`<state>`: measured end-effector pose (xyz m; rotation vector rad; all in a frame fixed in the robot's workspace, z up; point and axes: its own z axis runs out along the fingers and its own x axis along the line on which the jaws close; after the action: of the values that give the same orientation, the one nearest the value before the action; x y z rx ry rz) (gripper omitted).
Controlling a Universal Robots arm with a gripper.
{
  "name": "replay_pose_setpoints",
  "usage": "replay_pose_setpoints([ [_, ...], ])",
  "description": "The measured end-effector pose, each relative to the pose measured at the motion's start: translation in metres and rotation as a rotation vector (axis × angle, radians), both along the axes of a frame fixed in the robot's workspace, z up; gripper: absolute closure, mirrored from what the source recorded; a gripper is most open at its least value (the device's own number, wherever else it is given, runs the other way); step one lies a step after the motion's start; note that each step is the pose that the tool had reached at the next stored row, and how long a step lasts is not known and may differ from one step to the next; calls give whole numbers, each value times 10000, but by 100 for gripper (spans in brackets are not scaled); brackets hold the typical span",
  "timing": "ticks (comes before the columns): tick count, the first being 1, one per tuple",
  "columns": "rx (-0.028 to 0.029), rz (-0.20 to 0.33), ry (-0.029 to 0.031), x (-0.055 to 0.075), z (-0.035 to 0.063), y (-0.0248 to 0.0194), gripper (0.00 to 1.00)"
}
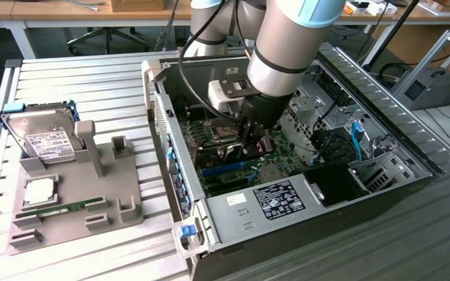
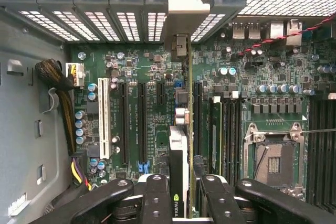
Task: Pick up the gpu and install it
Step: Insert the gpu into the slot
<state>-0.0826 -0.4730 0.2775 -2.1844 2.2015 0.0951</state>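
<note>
- Graphics card (image 2: 178,148): one. In the wrist view it is seen edge-on, as a thin board standing upright. One face carries a pale silver cooler block, and there is a small green-and-black logo close to the tool. At the far end is a pale grey metal end bracket (image 2: 188,4).
- Location of the card: inside the open computer case (image 1: 287,202), on edge over the green motherboard (image 2: 142,72). The end bracket lies against the row of vented rear slot covers. Whether the lower edge is seated in a slot cannot be told.
- Tool (image 2: 186,203): one, with two black fingers (image 2: 156,198). It is partly closed, with the card clamped between the fingers. In the exterior view the tool (image 1: 250,146) reaches down into the middle of the case.
- Card slots beside the card: one long white slot (image 2: 103,119), two long black slots (image 2: 124,124) and one short black slot (image 2: 159,93).
- Processor socket (image 2: 273,156): one, with no chip in it.
- Power supply (image 1: 275,199): one, with a white-and-black label, at the near end of the case.
- Outside the case, at the exterior view's left: one grey holder (image 1: 127,181) on the slatted metal tabletop (image 1: 92,76).
- On the holder: one hard drive (image 1: 45,137) with a white label, one square processor chip (image 1: 39,190) and one narrow green memory stick (image 1: 61,208).
</note>
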Motion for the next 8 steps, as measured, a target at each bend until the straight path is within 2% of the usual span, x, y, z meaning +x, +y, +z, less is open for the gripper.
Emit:
replay_pose_setpoints([
  [8, -2, -1, 0, -18, -34, 0, 73],
])
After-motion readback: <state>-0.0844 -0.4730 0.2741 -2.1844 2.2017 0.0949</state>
